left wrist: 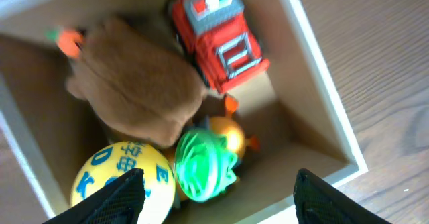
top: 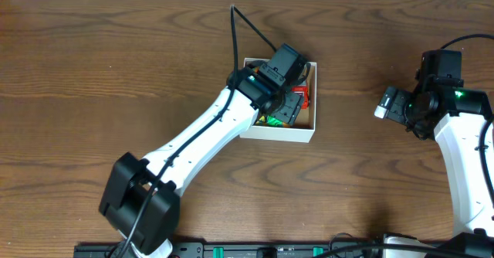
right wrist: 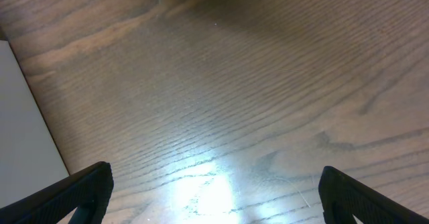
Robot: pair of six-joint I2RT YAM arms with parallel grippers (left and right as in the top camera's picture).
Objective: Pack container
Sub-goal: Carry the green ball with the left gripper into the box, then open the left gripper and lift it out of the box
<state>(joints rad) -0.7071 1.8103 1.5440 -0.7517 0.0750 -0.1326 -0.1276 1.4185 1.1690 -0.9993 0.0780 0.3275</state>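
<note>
The container sits mid-worktop, packed with a red fire truck, a brown plush, a yellow ball and a green toy. The left hand hangs low over it, fingers spread, gripping nothing. Leaving sideways, it would likely clip a wall and drag the light box, or snag the plush. The right hand, also spread, hovers well to the right.

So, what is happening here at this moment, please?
The left end effector hovers open over the container, a white-walled cardboard box that holds a red truck, a brown plush, a yellow ball and a green toy. It grips nothing. The right end effector is open too, off to the side above the wooden table, holding nothing.
</note>
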